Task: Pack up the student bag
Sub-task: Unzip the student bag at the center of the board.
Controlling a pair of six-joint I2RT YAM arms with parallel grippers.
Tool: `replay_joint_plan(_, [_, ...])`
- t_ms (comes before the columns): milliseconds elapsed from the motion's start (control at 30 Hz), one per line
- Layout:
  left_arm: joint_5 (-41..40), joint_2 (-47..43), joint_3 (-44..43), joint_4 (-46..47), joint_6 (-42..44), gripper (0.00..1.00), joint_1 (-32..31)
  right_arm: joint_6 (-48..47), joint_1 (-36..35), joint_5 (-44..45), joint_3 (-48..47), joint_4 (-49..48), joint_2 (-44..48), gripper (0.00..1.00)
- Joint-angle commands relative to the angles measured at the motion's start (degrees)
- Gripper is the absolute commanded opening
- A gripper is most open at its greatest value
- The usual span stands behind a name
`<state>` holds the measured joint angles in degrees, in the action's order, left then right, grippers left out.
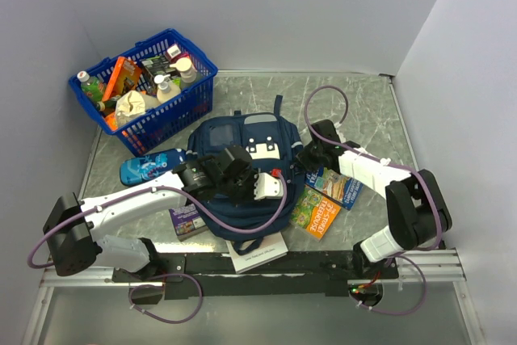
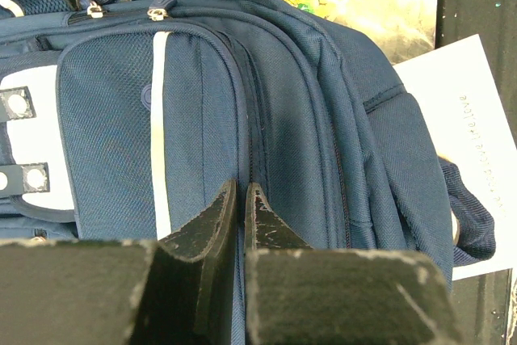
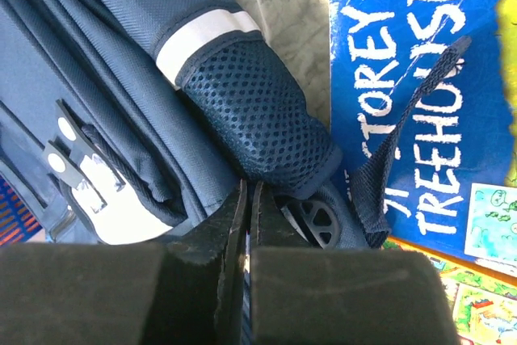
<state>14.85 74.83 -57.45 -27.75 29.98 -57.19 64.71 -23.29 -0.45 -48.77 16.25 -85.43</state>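
The student bag (image 1: 234, 139), navy with a grey-blue front panel and white patches, lies flat in the middle of the table. My left gripper (image 1: 242, 177) rests on its front. In the left wrist view the jaws (image 2: 241, 190) are pressed together on the bag's fabric (image 2: 307, 119) at a zip seam. Two zip pulls (image 2: 157, 14) sit far ahead of them. My right gripper (image 1: 311, 155) is at the bag's right side. In the right wrist view it (image 3: 248, 187) is shut on bag fabric just below the mesh side pocket (image 3: 250, 111).
A blue plastic basket (image 1: 190, 107) full of bottles and packets stands back left. A blue pencil case (image 1: 149, 169) lies left of the bag. A blue Treehouse book (image 1: 335, 187) (image 3: 404, 78) and a green book (image 1: 317, 214) lie to its right. A white booklet (image 1: 257, 252) (image 2: 464, 119) and a purple book (image 1: 187, 220) lie at the front.
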Motion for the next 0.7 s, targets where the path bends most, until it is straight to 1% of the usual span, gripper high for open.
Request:
replay_joint_plan(0, [2.1, -1.0, -2.3, 2.1, 0.2, 0.01, -1.0, -1.4, -0.7, 2.4, -1.7, 1.6, 3.6, 0.00])
replay_joint_plan(133, [0.9, -0.8, -2.8, 3.1, -2.4, 0.01, -0.9, -4.1, -0.6, 4.8, -1.9, 4.2, 6.3, 0.00])
replay_joint_plan(267, [1.8, -1.0, -6.7, 0.2, -2.7, 0.01, 0.1, -5.2, -0.7, 6.3, 0.9, 6.7, 10.6, 0.00])
replay_joint_plan(333, [0.7, -0.8, -7.8, -0.2, -2.5, 0.01, 0.4, -5.6, -0.7, 6.3, 2.2, 7.5, 12.1, 0.00])
replay_joint_plan(500, [-2.4, -1.2, -7.3, 4.0, -2.3, 0.01, 2.6, -5.6, -0.7, 5.0, 4.8, 9.8, 15.2, 0.00])
replay_joint_plan(667, [-3.3, -1.6, -6.4, 4.1, -2.0, 0.01, 3.6, -5.2, -0.7, 4.2, 8.6, 11.5, 19.8, 0.00])
